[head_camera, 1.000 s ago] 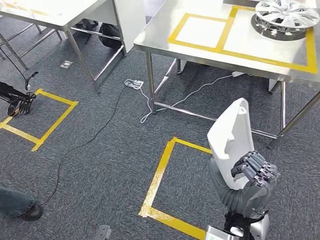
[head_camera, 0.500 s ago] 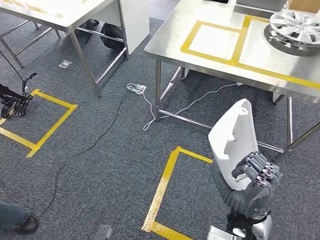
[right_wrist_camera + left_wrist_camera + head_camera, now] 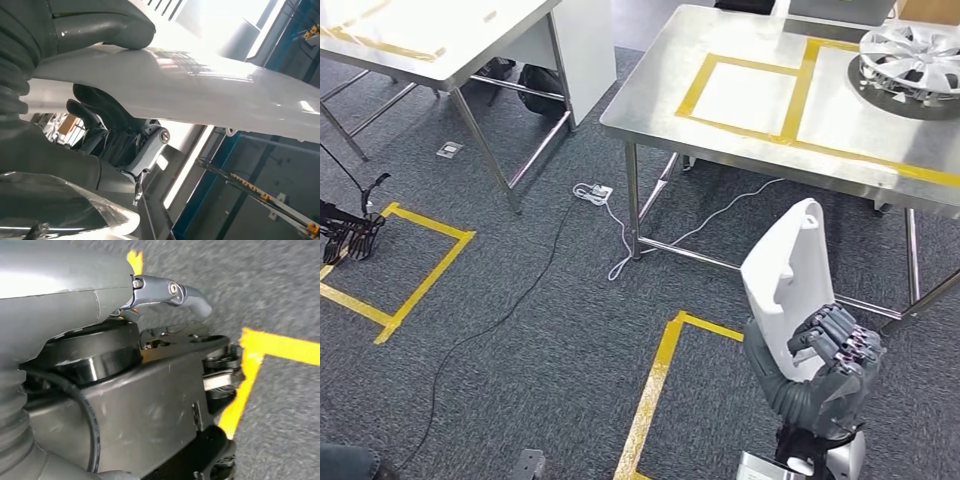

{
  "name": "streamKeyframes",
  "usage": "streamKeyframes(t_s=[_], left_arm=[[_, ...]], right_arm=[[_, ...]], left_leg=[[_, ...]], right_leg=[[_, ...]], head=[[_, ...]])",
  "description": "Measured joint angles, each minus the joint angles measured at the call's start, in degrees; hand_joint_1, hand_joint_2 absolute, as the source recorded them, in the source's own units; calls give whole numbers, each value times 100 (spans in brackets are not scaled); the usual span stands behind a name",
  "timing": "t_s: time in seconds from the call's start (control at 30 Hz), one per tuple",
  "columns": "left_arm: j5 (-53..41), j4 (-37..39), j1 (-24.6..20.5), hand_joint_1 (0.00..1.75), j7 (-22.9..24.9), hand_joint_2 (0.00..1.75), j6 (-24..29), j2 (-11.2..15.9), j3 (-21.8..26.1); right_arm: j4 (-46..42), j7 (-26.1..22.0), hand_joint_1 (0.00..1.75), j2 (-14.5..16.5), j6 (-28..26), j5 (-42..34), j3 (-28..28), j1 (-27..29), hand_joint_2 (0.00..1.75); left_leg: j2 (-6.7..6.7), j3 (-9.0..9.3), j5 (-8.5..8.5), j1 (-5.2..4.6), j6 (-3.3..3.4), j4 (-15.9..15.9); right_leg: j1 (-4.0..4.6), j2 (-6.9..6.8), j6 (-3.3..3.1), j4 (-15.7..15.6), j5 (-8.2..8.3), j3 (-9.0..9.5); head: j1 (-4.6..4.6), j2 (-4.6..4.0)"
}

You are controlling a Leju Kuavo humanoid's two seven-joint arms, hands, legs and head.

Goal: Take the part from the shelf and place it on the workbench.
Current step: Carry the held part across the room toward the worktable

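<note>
My right hand (image 3: 827,372) grips the white plastic part (image 3: 789,275) by its lower end and holds it upright at the lower right of the head view. In the right wrist view the part (image 3: 196,85) lies across the hand (image 3: 102,112), thumb on one face and dark fingers on the other. The steel workbench (image 3: 660,85) stands ahead, beyond the part, with yellow tape rectangles (image 3: 697,85) marked on its top. My left hand (image 3: 352,228) hangs low by my body over the carpet, holding nothing, its thumb (image 3: 170,290) apart from the fingers.
A silver hubcap (image 3: 912,55) lies on the workbench's far right. A second table (image 3: 433,35) stands at the upper left. A power strip (image 3: 592,190) and cables lie on the carpet by the workbench leg. Yellow tape squares (image 3: 652,385) mark the floor. A person's trouser leg (image 3: 346,462) is at the bottom left.
The whole view has shifted: the workbench now sits lower and nearer in the picture, and the person's foot has slid almost out at the bottom left. My right hand still holds the part.
</note>
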Motion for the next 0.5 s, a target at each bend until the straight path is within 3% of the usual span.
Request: streamKeyframes(t_s=[0.03,0.07,0.13,0.17,0.2,0.33,0.4,0.5], left_arm=[[0,0,-1,0,-1,175,1,6,0],[0,0,-1,0,-2,175,1,13,0],[0,0,10,0,-3,175,1,22,0],[0,0,15,0,-3,175,-1,24,1],[1,0,19,0,-3,175,-2,23,1],[0,0,13,0,-3,175,-3,22,0],[0,0,12,0,-3,175,-3,20,0],[-2,0,16,0,-3,175,-4,14,0]], right_arm=[[0,0,175,0,-1,-1,-1,3,175],[0,0,175,0,-1,0,-1,4,175],[0,0,175,0,0,-1,-1,3,175],[0,-1,175,0,0,-2,-2,2,175],[-1,-2,175,0,0,-2,-1,1,175],[-11,-6,175,0,-2,-2,0,-3,175],[-15,-6,175,0,-2,-2,-1,-12,175],[-15,-7,175,0,-2,-3,-1,2,175]], left_leg=[[0,-81,33,32,-34,-2],[0,-81,190,59,-63,-181],[-8,68,735,94,-101,-858],[-14,127,914,91,-89,-1153],[-19,161,1033,82,-53,-1337],[-18,277,1032,71,152,-1503],[-2,399,974,78,239,-1546],[12,526,844,55,294,-1551]], right_leg=[[-17,14,21,0,-55,70],[-38,28,50,0,-116,153],[-74,50,126,-1,-251,305],[-83,60,169,-6,-306,354],[-86,67,211,-23,-346,364],[-85,54,345,95,-322,372],[-80,8,367,621,-417,60],[-75,-16,395,1536,-781,-651]], head=[[1,0],[0,0],[-4,0],[-15,0],[-21,0],[-25,1],[-2,1],[18,0]])
